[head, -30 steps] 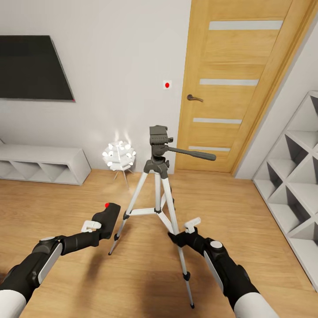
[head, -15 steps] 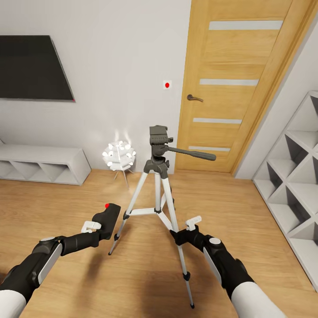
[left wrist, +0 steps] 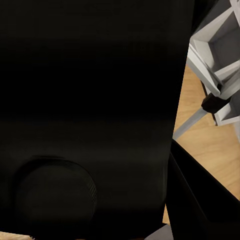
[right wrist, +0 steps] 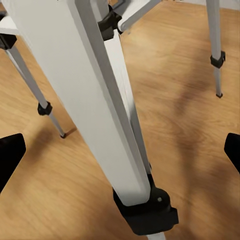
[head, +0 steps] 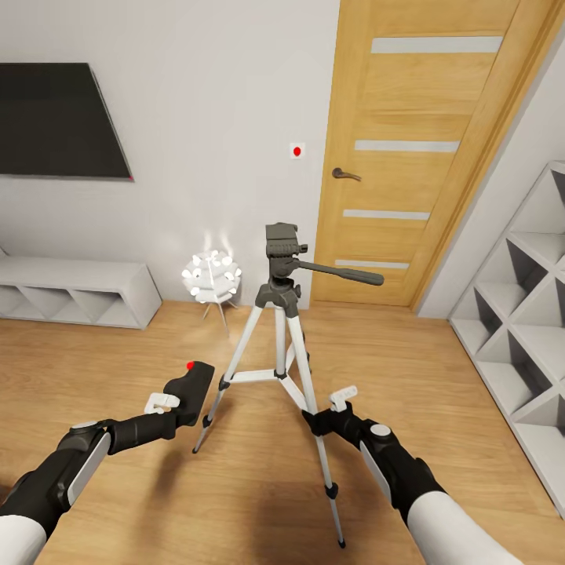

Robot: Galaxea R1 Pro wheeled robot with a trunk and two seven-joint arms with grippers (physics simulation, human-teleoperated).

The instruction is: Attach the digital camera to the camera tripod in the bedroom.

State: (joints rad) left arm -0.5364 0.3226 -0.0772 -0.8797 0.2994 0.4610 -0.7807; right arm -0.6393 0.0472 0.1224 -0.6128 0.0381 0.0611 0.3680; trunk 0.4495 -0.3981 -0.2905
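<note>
Between the left gripper's (head: 182, 396) clamped jaws, held the digital camera (head: 191, 387): rigid, light. Straddled the camera tripod's (head: 280, 329) tippy leg with the right gripper's (head: 326, 416) spread jaws.

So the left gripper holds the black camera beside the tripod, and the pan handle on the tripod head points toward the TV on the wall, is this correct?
Not quite. The pan handle points toward the door, away from the TV, as the head view shows. The rest holds: the left gripper holds the black camera beside the tripod.
</note>
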